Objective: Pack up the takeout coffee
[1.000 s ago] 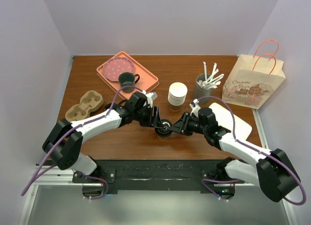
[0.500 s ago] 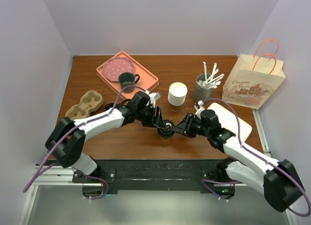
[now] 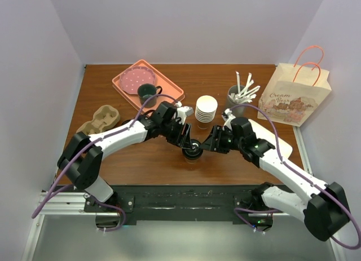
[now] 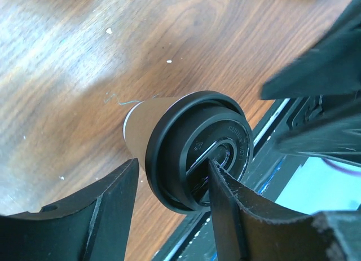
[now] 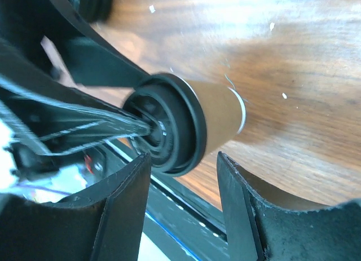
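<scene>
One takeout coffee (image 3: 192,153), a kraft-brown cup with a black sip lid, stands upright on the wooden table near the front edge. It also shows in the left wrist view (image 4: 194,151) and the right wrist view (image 5: 186,123). My left gripper (image 3: 185,138) is open just above and to the left of it. In the left wrist view (image 4: 172,171) one finger (image 4: 231,210) lies over the lid's recess. My right gripper (image 3: 213,142) is open close on the cup's right. In its own view (image 5: 183,165) the cup sits just beyond the gap, untouched.
A cardboard cup carrier (image 3: 98,121) lies at the left. A pink tray (image 3: 169,94) holds a plate and a dark green mug (image 3: 148,93). A stack of white cups (image 3: 206,110), a grey straw holder (image 3: 236,103), a white mat (image 3: 265,138) and a paper bag (image 3: 293,94) stand behind and to the right.
The right gripper has risen slightly beside the cup; the left has hardly moved. The cup stands in nearly the same spot.
</scene>
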Motion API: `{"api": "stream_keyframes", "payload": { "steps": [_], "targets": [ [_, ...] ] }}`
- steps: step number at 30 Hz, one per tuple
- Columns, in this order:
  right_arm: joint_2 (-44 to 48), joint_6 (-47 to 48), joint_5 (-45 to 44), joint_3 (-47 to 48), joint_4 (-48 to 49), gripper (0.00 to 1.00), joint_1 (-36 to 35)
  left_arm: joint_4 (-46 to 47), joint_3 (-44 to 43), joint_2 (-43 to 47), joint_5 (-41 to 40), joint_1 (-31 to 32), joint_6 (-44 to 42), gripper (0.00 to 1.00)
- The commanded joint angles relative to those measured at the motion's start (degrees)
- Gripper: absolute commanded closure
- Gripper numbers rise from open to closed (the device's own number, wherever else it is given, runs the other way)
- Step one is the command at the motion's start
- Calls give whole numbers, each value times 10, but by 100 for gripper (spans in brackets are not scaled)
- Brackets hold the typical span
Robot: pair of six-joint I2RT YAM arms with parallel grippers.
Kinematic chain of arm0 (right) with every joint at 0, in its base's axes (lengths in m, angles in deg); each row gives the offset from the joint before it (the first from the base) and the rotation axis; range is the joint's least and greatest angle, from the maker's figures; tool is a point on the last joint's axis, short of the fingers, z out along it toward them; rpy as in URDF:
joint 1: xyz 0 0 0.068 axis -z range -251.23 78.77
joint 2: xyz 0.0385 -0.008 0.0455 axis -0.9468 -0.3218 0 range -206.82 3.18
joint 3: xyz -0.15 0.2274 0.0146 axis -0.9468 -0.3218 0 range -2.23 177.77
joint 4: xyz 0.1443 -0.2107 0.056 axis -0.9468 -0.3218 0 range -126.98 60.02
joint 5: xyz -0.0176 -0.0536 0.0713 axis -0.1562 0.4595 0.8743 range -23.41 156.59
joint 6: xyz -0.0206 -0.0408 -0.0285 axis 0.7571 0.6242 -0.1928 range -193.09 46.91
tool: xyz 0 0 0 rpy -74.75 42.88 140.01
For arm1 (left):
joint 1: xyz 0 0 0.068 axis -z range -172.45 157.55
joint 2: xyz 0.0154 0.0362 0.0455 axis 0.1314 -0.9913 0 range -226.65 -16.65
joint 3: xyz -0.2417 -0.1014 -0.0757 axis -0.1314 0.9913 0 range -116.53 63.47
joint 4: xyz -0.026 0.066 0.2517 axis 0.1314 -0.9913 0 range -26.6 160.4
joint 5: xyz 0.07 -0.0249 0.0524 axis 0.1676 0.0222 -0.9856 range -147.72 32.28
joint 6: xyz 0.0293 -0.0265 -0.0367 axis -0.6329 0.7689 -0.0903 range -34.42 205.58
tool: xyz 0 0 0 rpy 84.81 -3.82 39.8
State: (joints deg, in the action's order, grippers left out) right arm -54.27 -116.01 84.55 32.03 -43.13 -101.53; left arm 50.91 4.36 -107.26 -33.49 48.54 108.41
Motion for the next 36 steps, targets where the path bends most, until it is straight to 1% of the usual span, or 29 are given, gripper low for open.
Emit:
{"api": "stream_keyframes", "payload": {
  "steps": [1, 8, 11, 13, 15, 17, 18, 20, 25, 28, 32, 36],
  "targets": [
    [-21, 78, 59, 27, -18, 45, 2, -104, 4, -38, -30, -3, -121, 45],
    [-28, 90, 70, 25, -6, 47, 3, -108, -8, -63, 34, -3, -190, 46],
    [-36, 93, 61, 34, -9, 49, 3, -108, -14, -72, 40, -2, -189, 46],
    [-35, 93, 50, 51, -33, 52, 3, -106, -21, -73, 33, -3, -183, 45],
    [-24, 89, 25, 69, -63, 56, 3, -107, -28, -71, 28, -2, -178, 45],
    [-2, 75, 10, 73, -73, 58, 3, -107, -36, -74, 17, -3, -176, 45],
    [6, 67, -2, 69, -81, 59, 3, -110, -36, -76, 7, -2, -174, 45],
    [17, 41, 7, 58, -77, 61, 3, -117, -40, -85, -6, -3, -164, 45],
    [61, -31, 42, -13, -41, 62, 3, -108, -23, -81, -1, -3, -136, 45],
    [88, -60, 31, -49, -26, 62, 2, -93, -8, -70, 2, -2, -118, 45],
    [76, -86, 31, -73, 9, 64, 3, -86, 0, -67, 6, -3, -111, 45],
    [63, -106, 24, -76, 39, 64, 3, -86, 1, -70, 8, -3, -111, 45]
  ]
}}
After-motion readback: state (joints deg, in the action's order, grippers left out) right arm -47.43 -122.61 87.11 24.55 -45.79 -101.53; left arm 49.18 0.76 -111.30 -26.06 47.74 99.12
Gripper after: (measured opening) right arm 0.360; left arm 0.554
